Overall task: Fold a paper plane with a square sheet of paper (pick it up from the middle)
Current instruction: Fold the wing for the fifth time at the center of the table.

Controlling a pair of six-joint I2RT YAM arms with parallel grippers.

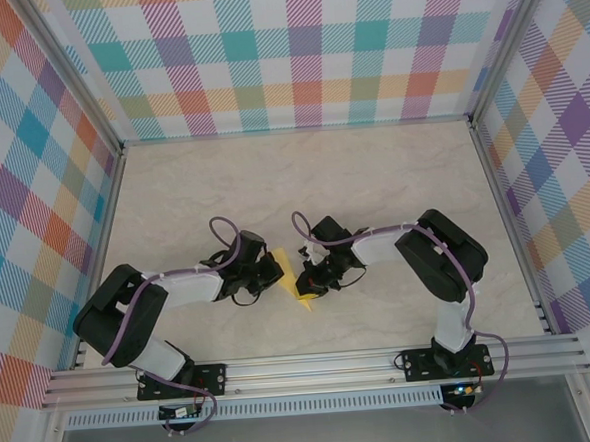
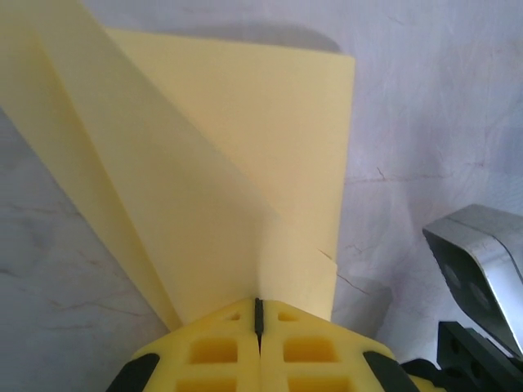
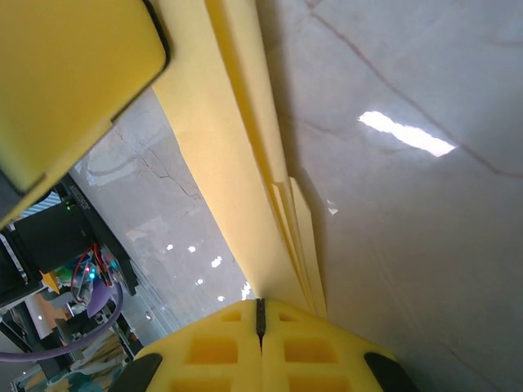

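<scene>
Paper (image 2: 245,163), yellow and folded, is clamped by left jaws and right jaws.

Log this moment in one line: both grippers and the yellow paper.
phase: mid-fold | thin bright-yellow paper sheet: creased, layered | left gripper: shut on sheet | right gripper: shut on sheet | over pale marble-look table

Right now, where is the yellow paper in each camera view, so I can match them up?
Top external: yellow paper just below centre.
Left wrist: yellow paper across upper left and centre, above the fingertips.
Right wrist: yellow paper as a folded strip from top centre down to the fingertips.
Shared landmark: the marbled tabletop under it.
</scene>
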